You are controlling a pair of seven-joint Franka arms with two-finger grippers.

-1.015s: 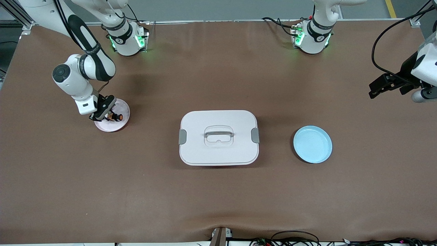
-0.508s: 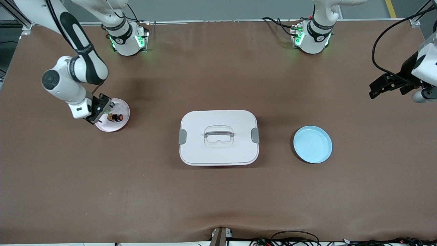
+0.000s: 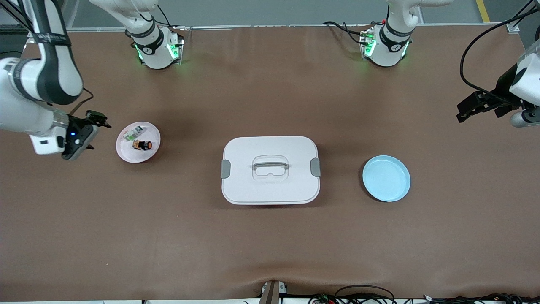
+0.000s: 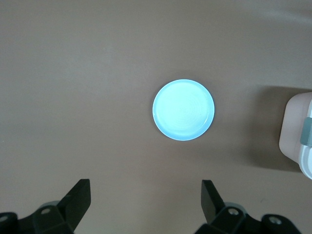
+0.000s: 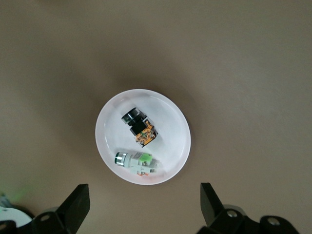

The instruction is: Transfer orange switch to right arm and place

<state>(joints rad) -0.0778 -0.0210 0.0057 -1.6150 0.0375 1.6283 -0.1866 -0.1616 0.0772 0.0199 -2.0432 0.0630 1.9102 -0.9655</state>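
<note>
The orange switch [image 3: 143,145] [image 5: 139,126] lies on its side in a small pale pink plate [image 3: 126,153] [image 5: 170,131], toward the right arm's end of the table. No gripper touches it. My right gripper [image 3: 95,131] [image 5: 144,207] hangs open over bare table beside that plate, with nothing between its fingers. My left gripper [image 3: 462,110] [image 4: 145,207] waits open and empty, high over the left arm's end of the table.
A small white-and-green part [image 3: 134,134] [image 5: 136,161] shares the pink plate with the switch. A white lidded box with a handle [image 3: 270,169] [image 4: 297,131] stands mid-table. A light blue plate [image 3: 386,178] [image 4: 183,110] sits between it and the left arm's end.
My right gripper has opened, left the orange switch on the pink plate, and pulled up and away toward its end of the table. The left arm has not moved.
</note>
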